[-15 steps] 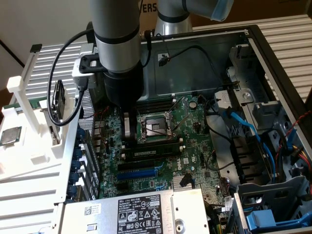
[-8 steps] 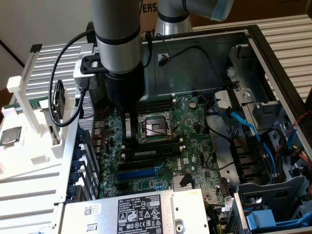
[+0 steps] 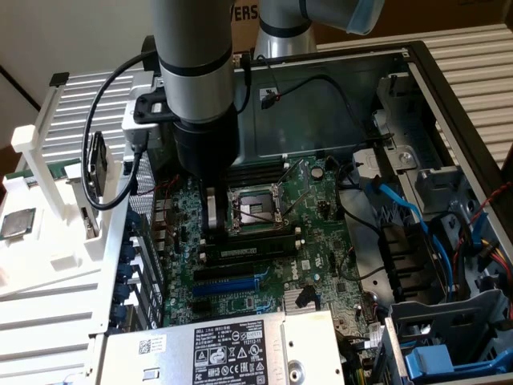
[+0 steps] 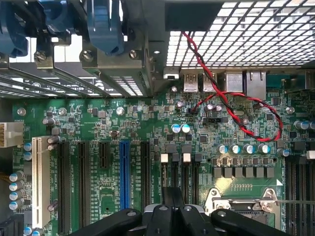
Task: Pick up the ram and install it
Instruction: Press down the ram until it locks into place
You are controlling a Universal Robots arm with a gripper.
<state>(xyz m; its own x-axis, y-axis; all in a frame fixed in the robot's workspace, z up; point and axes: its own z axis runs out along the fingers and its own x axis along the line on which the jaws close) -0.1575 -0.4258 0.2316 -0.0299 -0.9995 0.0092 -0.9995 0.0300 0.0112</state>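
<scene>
The ram (image 3: 250,250) is a long narrow stick with a pale label. It lies in the black slot between white latches, just on the near side of the processor socket (image 3: 255,210). My gripper (image 3: 212,227) hangs from the arm over the stick's end at the exterior view's left. Its dark fingers are shut together with nothing between them. I cannot tell whether they touch the stick. In the wrist view the gripper (image 4: 172,194) covers the ends of the white-latched slots (image 4: 187,169) beside the socket (image 4: 244,206).
The green motherboard (image 3: 321,265) lies in an open case. A labelled metal box (image 3: 232,353) sits at the near edge. Blue cables (image 3: 401,208) and drive bays are on the exterior view's right. A white rack (image 3: 56,241) holding a silver chip (image 3: 18,224) stands on its left. A red-black wire (image 4: 236,105) loops over the board.
</scene>
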